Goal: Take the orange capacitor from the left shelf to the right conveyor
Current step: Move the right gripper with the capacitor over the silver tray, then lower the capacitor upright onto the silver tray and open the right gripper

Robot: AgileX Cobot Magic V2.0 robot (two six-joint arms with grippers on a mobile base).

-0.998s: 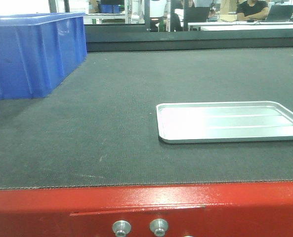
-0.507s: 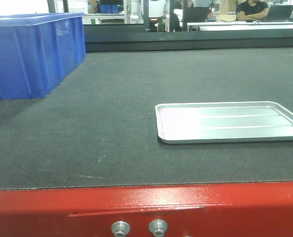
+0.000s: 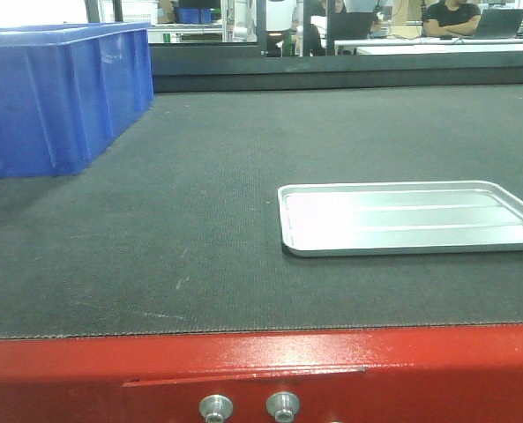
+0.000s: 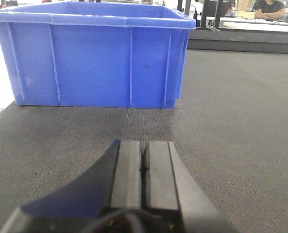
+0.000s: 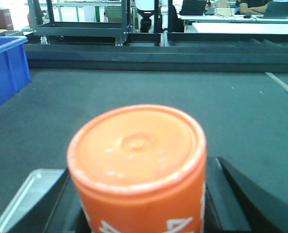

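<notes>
Right wrist-mounted view: right gripper (image 5: 144,206) clamps orange capacitor (image 5: 136,155) over right conveyor (image 5: 134,90), left gripper (image 4: 144,167) pinched closed, empty; delivery step, next likely lower and release.

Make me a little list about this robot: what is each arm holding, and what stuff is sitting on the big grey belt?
left end effector: shut, holding nothing, pointing at the bin
right end effector: shut on the capacitor
capacitor: orange, flat top facing the wrist camera
belt: dark grey, wide
tray: silver, empty, lying on the belt, right side
bin: blue, standing on the belt, left side
belt front: red edge with two bolts
</notes>
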